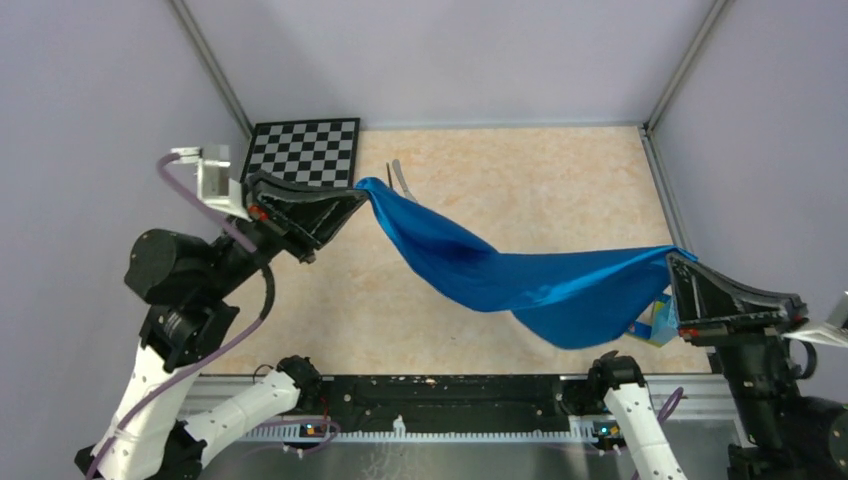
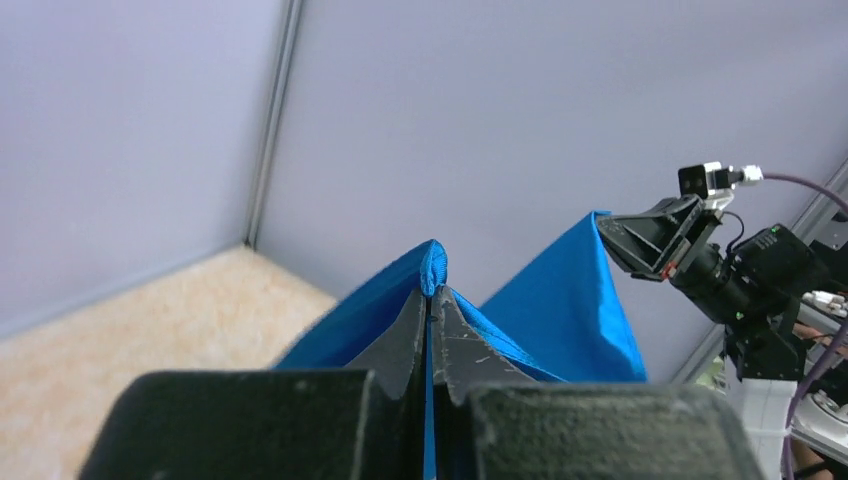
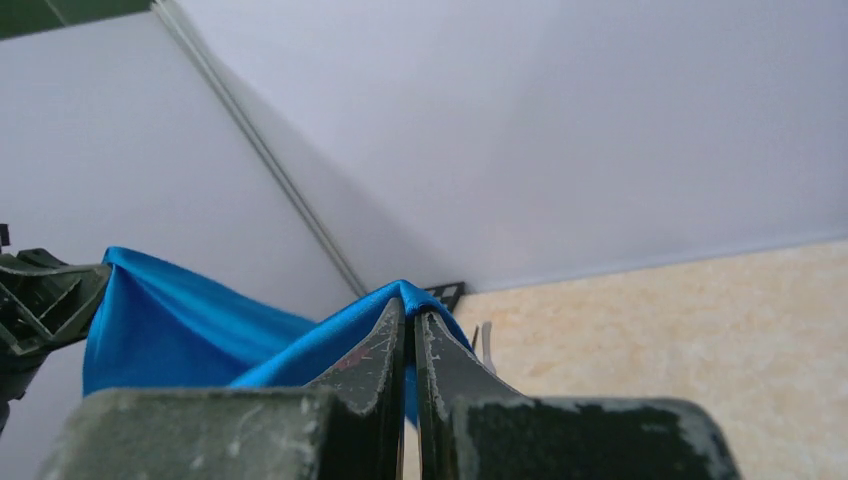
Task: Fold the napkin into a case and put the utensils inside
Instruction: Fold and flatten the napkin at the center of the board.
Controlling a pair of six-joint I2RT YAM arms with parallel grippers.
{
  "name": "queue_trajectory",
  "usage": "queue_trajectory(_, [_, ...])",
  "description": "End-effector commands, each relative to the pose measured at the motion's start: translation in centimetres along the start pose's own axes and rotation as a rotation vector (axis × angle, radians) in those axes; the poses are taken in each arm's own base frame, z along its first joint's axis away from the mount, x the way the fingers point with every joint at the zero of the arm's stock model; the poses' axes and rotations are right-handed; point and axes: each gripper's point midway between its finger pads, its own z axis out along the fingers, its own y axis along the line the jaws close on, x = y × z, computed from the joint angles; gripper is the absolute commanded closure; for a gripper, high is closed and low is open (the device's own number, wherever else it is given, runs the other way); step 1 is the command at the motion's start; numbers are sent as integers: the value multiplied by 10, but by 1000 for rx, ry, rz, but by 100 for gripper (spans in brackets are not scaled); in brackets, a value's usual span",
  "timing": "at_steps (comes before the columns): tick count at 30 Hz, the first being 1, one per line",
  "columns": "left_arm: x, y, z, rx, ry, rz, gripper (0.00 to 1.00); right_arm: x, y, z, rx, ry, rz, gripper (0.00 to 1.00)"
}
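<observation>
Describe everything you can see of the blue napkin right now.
The napkin is a plain, bright blue cloth with a slight satin sheen, not yet folded. It hangs stretched between the two arms above the table. The left gripper is shut on one corner and the right gripper is shut on the opposite end. The middle sags in soft folds and droops toward the near right. Whether that low edge touches the table cannot be told.
</observation>
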Motion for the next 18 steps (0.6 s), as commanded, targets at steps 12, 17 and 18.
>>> queue_trajectory(12, [63,209,106,-606,124,85,100,68,-172,113,641,62,-45,100])
queue_trajectory(17, [133,299,146,-574,237,1,100,119,-241,172,764,151,-133,100])
queue_trajectory(18, [139,307,151,-551,236,-7,100,123,-250,182,746,167,-118,100])
